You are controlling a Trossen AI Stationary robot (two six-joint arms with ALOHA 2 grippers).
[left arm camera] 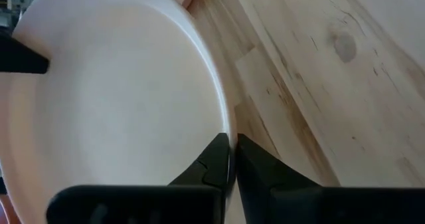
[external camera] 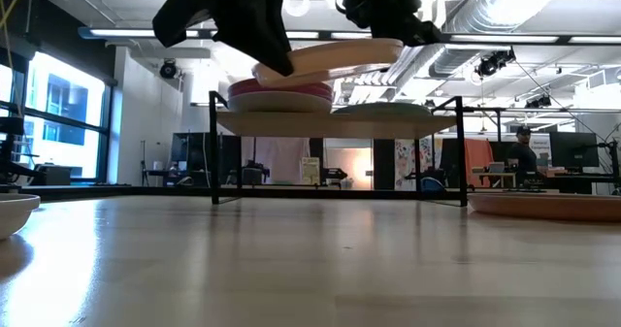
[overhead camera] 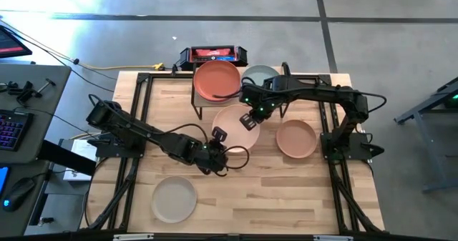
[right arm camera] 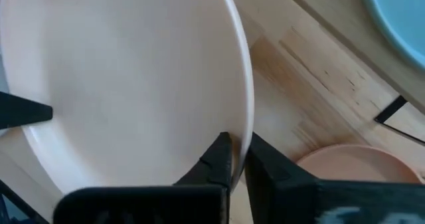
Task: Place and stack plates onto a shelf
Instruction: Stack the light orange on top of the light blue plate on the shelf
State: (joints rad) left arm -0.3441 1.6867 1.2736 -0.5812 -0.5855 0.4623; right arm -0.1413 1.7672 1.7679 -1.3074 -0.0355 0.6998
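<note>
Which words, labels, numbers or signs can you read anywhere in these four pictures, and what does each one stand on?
No text can be read in any view.
Red-and-black box behind the shelf: a pale mark on its red top, too small to read.
Poster in the room behind the table: print too blurred to read.
Plates, table and arms: no lettering visible.

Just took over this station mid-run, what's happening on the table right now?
Both arms hold one pale pink plate between them, lifted off the table just in front of the shelf. The left end effector is shut on one edge of its rim, the right end effector on the opposite edge. The shelf already carries a terracotta plate and a teal plate. A peach plate and a grey plate wait on the table.
</note>
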